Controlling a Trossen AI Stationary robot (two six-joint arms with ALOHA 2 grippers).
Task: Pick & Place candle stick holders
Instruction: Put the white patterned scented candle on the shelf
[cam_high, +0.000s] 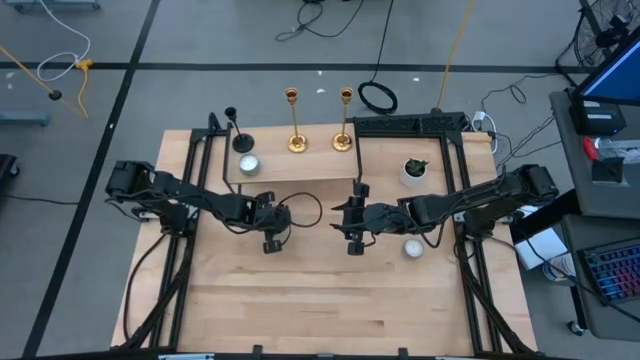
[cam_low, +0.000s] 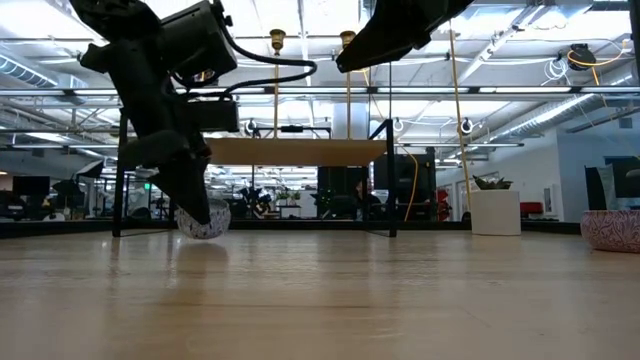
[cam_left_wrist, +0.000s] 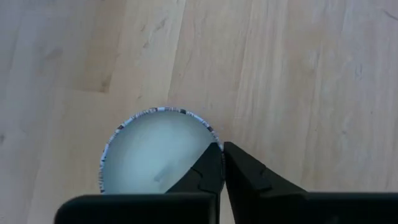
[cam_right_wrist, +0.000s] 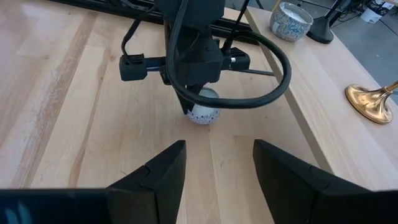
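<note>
Two tall gold candle stick holders (cam_high: 295, 122) (cam_high: 343, 120) stand on their round bases on a raised wooden shelf (cam_high: 300, 170) at the table's far side. The shorter black holder (cam_high: 237, 132) stands left of them. No gripper touches any of them. My left gripper (cam_high: 270, 238) is low over the table's middle, shut on a small round patterned candle bowl (cam_left_wrist: 155, 155), which also shows in the right wrist view (cam_right_wrist: 204, 113). My right gripper (cam_high: 352, 232) hovers to its right, open and empty, its fingers (cam_right_wrist: 163, 173) pointing toward the left gripper. My left gripper pinches the bowl's rim (cam_left_wrist: 214, 144), one finger (cam_left_wrist: 205, 174) over the bowl's inside and one (cam_left_wrist: 252, 177) outside it. The fingers come from above, pointing down. The bowl stays upright at table height (cam_low: 205, 220); whether it rests on the table, I cannot tell.
A second candle bowl (cam_high: 248, 165) sits on the shelf near the black holder. A third (cam_high: 413, 248) lies on the table at the right. A white pot with a plant (cam_high: 415, 168) stands at the far right. Black frame rails (cam_high: 200, 170) (cam_high: 460, 160) flank the shelf.
</note>
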